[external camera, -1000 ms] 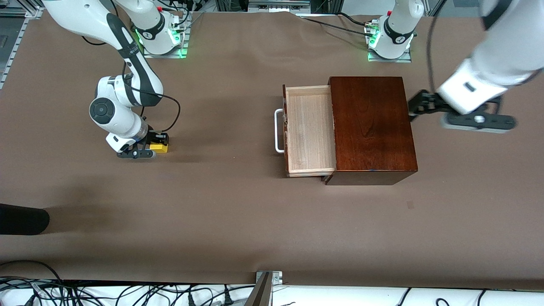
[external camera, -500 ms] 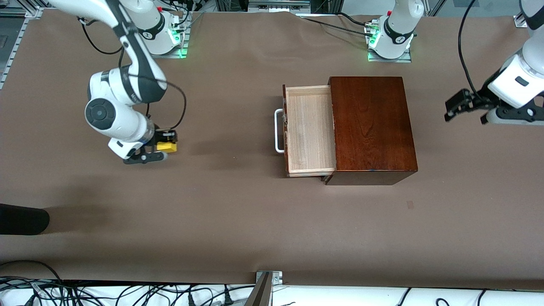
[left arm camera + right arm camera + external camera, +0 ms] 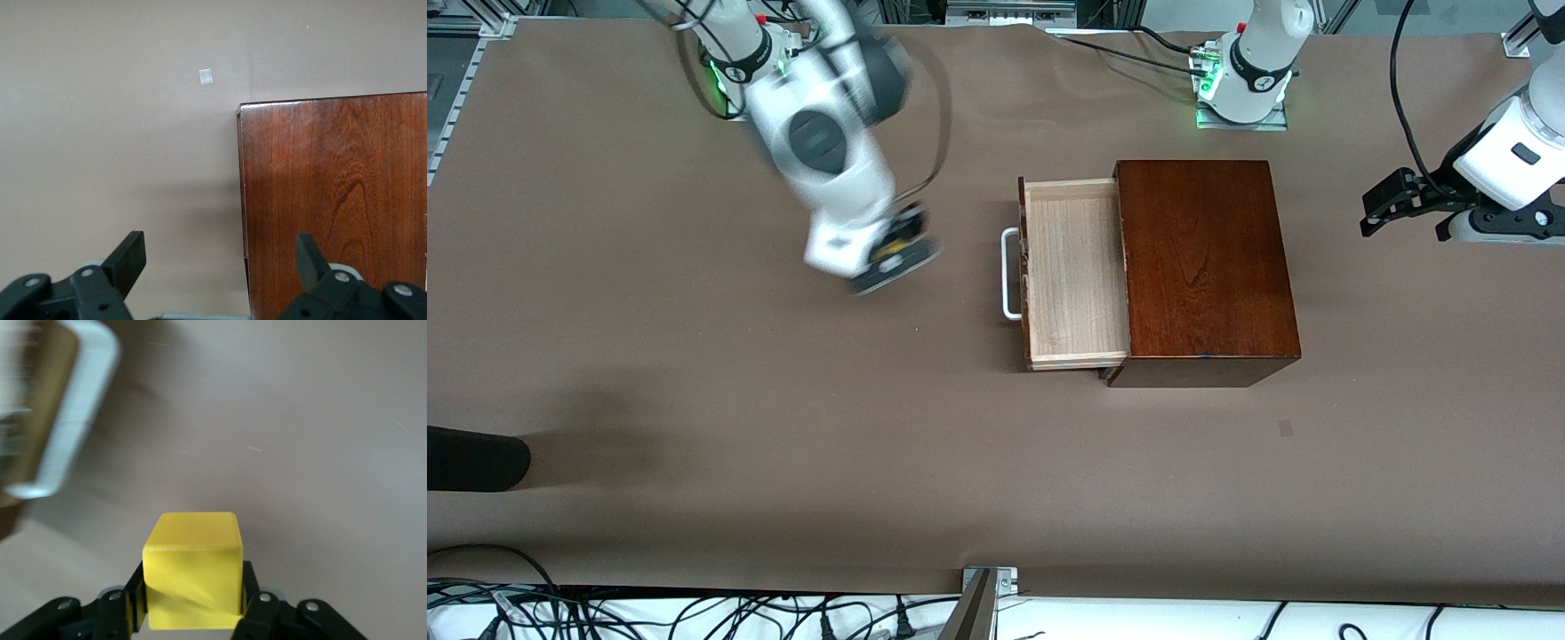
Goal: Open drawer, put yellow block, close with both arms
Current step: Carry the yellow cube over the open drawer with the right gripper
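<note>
The drawer (image 3: 1074, 271) is pulled out of the mahogany box (image 3: 1202, 267); its pale wood tray is empty and its white bar handle (image 3: 1009, 274) faces the right arm's end of the table. My right gripper (image 3: 891, 252) is shut on the yellow block (image 3: 193, 577) and carries it in the air over the bare table beside the handle (image 3: 63, 420). Only a sliver of the block (image 3: 889, 247) shows in the front view. My left gripper (image 3: 1387, 206) is open and empty, up in the air off the box's closed end; the box (image 3: 333, 200) fills part of the left wrist view.
The brown table cover (image 3: 783, 427) stretches all around the box. A dark object (image 3: 471, 458) pokes in at the table's edge at the right arm's end, near the front camera. Cables lie along the front edge.
My right gripper has lifted the yellow block off the table and swung it quickly toward the drawer. My left gripper has drawn away from the box.
</note>
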